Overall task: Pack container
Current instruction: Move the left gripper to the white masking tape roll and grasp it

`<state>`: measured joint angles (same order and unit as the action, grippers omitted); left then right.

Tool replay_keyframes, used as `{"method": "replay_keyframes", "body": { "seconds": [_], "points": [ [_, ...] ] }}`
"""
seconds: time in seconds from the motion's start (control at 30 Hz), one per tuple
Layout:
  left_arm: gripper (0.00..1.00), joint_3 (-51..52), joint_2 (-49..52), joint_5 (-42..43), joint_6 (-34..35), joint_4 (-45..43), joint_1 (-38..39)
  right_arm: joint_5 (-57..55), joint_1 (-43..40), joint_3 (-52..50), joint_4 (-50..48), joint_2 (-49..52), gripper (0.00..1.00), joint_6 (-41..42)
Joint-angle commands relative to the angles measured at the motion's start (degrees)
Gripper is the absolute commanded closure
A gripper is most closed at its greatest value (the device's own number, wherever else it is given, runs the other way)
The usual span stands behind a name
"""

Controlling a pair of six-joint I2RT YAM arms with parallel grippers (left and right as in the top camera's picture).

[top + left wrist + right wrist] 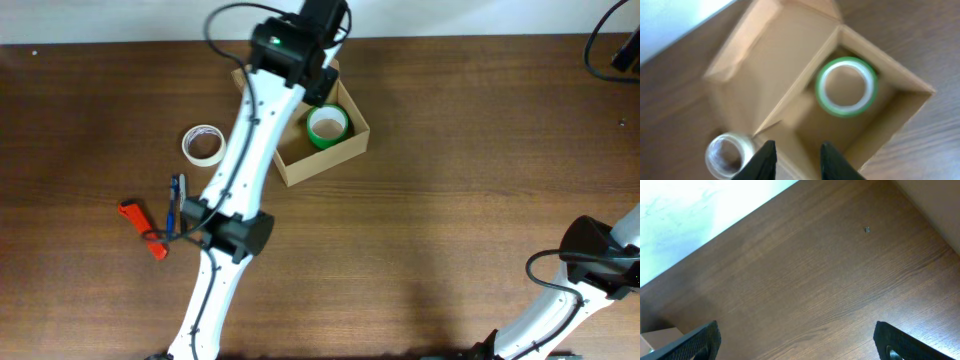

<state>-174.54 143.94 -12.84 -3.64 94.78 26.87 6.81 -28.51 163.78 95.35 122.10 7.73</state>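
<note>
Container point(320, 162): sits open near the table's point(450, 230) far edge, flap folded back, holds a green tape roll point(845, 112). Left gripper point(797, 162): hovers above the container, fingers partly apart, grips nothing. Right gripper point(800, 345): hangs well apart over bare wood, fingers spread wide, empty.

Robot lab or test bench, by the look of it. Plain dark wood-grain surface point(450, 200), with a pale strip point(120, 20) beyond its far edge, behind the container point(310, 172). Two white jointed arms stand at it: the left arm point(250, 140) reaches over the container, the right arm point(590, 275) sits well off to its right. Black cables point(612, 40) trail in at the far right. Left of the container lie a few loose items: a white tape roll point(204, 144), pens point(176, 200) and a red cutter point(143, 228). A green tape roll point(327, 126) lies inside it.
</note>
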Motion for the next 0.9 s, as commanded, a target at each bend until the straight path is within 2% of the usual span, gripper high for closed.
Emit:
{"method": "replay_keyframes", "body": {
  "seconds": [0.0, 0.13, 0.2, 0.33, 0.47, 0.57, 0.73, 0.87],
  "points": [
    [0.69, 4.17, -10.54, -7.74, 1.07, 1.46, -1.70, 0.50, -0.07, 0.26, -0.15, -0.70, 0.01, 0.28],
    [0.63, 22.71, -25.51, -12.04, 1.09, 1.73, -7.10, 0.50, -0.07, 0.26, -0.15, -0.70, 0.01, 0.28],
    [0.56, 30.75, -31.06, -14.16, 2.67, 1.90, -10.25, 0.50, -0.07, 0.26, -0.17, -0.70, 0.01, 0.28],
    [0.41, 43.23, -36.83, -10.73, 5.79, 1.88, -17.97, 0.50, -0.07, 0.26, -0.15, -0.70, 0.01, 0.28],
    [0.30, 51.17, -35.60, -1.18, 2.84, 0.57, -26.38, 0.50, -0.07, 0.26, -0.17, -0.70, 0.01, 0.28],
    [0.30, 56.24, -31.63, 7.52, 1.88, -5.90, -32.39, 0.50, -0.07, 0.26, -0.17, -0.70, 0.01, 0.28],
    [0.30, 56.37, -24.13, 12.92, 1.95, -10.29, -35.69, 0.50, -0.07, 0.26, -0.15, -0.70, 0.01, 0.28],
    [0.31, 56.37, -17.70, 14.05, 3.06, -11.45, -36.00, 0.50, -0.07, 0.26, -0.17, -0.70, 0.01, 0.28]
  ]
}}
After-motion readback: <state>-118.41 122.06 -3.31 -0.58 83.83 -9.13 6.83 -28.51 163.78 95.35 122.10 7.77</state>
